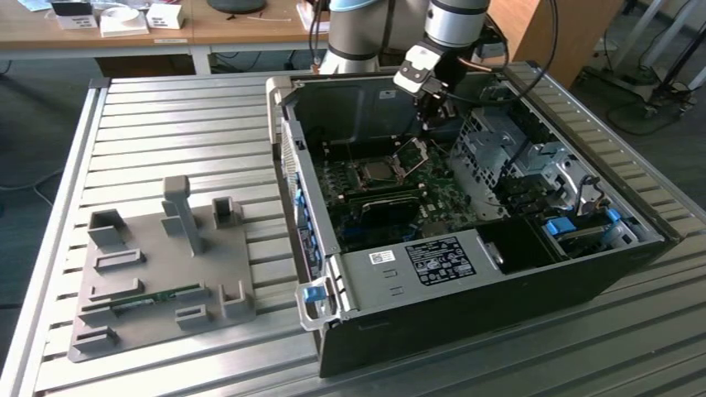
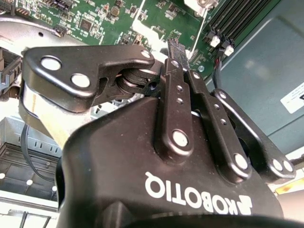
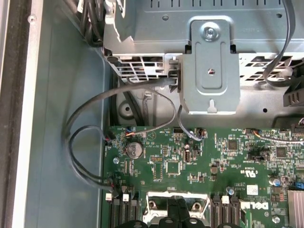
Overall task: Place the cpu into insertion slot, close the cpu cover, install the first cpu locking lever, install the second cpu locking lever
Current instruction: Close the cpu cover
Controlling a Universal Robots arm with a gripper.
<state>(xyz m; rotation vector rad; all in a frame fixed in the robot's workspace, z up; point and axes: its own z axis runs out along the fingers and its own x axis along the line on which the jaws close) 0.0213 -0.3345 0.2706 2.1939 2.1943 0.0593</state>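
The gripper (image 1: 437,117), seemingly closed on nothing, hangs just above the cpu cover (image 1: 415,157), which stands tilted open beneath it. Thin, stiff, hinged metal: I'd push its free edge.

The gripper (image 2: 175,47), black, is seen from behind its body. Riveted linkage bars run forward to two fingers (image 2: 172,80) whose tips lie pressed together. Beyond the fingertips lies a green circuit board (image 2: 109,14) carrying small chips and connectors. Long black memory slots (image 2: 237,14) sit on the board to one side of the fingertips. A grey-blue case wall (image 2: 261,61) bearing a white label (image 2: 293,97) adjoins the slots. Pale metal framework (image 2: 19,156) flanks the gripper's opposite side.
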